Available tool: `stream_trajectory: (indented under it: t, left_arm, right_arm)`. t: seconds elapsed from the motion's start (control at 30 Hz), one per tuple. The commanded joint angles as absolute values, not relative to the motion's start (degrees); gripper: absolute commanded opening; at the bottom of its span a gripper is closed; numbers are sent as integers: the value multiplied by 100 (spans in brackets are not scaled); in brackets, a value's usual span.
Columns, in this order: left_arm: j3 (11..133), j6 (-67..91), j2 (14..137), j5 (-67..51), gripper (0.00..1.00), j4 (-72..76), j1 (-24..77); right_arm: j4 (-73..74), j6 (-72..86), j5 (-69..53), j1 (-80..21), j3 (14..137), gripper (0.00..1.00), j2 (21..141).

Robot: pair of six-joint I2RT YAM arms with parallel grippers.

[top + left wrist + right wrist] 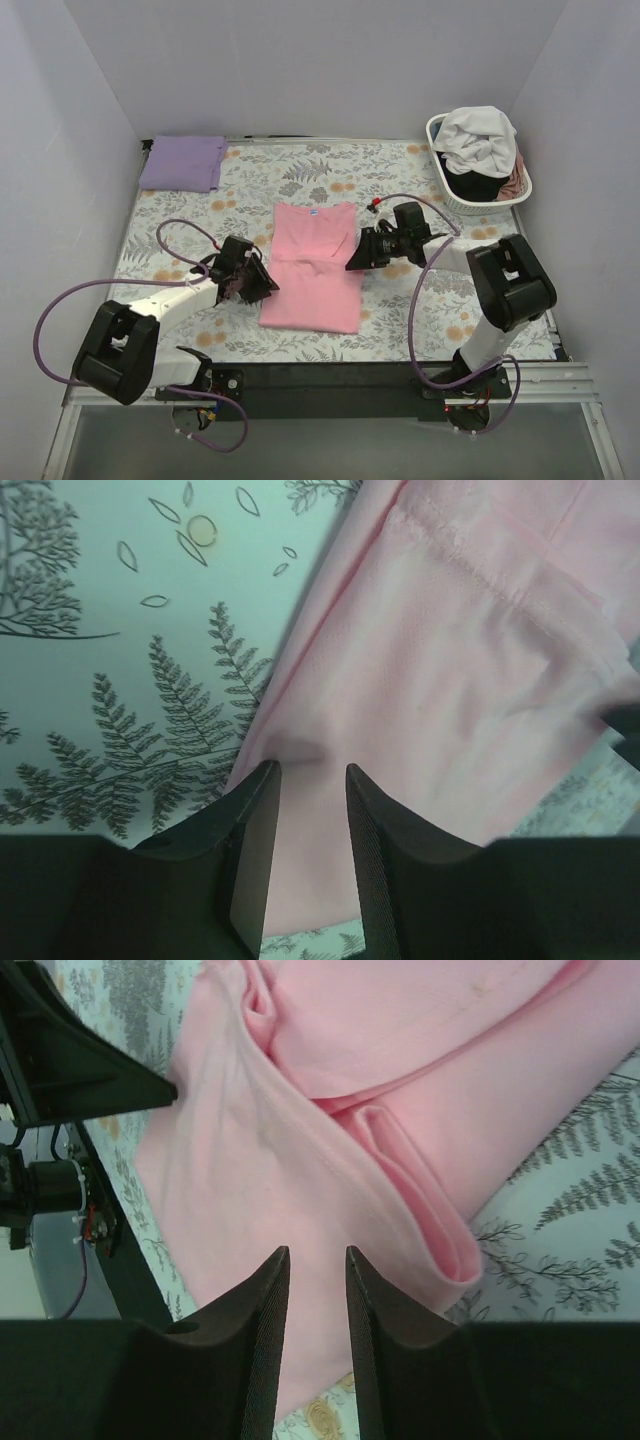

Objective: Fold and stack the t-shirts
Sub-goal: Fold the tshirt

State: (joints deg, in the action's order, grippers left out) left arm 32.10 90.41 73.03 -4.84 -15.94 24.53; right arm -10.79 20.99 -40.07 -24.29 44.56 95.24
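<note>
Parted black left fingers [255,860] and right fingers [262,1350] flank a light pink cotton t-shirt [312,268]; matched grips should fold it squarely.

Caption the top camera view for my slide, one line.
Left gripper and right gripper flank a partly folded pink t-shirt; folded lavender t-shirt back left, filled laundry basket back right.
</note>
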Motion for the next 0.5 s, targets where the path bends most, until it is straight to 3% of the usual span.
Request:
stream_trajectory:
  t: [0.0, 0.23, 0.47]
  left_arm:
    - [2875, 9404, 7233, -860, 33, -1380, 2443]
    - [2899, 9659, 7760, -1327, 32, -677, 2443]
    - [2997, 9624, 6989, -1248, 33, -886, 2452]
  right_arm:
    - [-1670, 2075, -4315, -2136, 4482, 36, 10045]
    - [-1644, 1845, -4728, -1582, 5229, 35, 11074]
    - [-1687, 2337, -5036, -1713, 4809, 36, 9890]
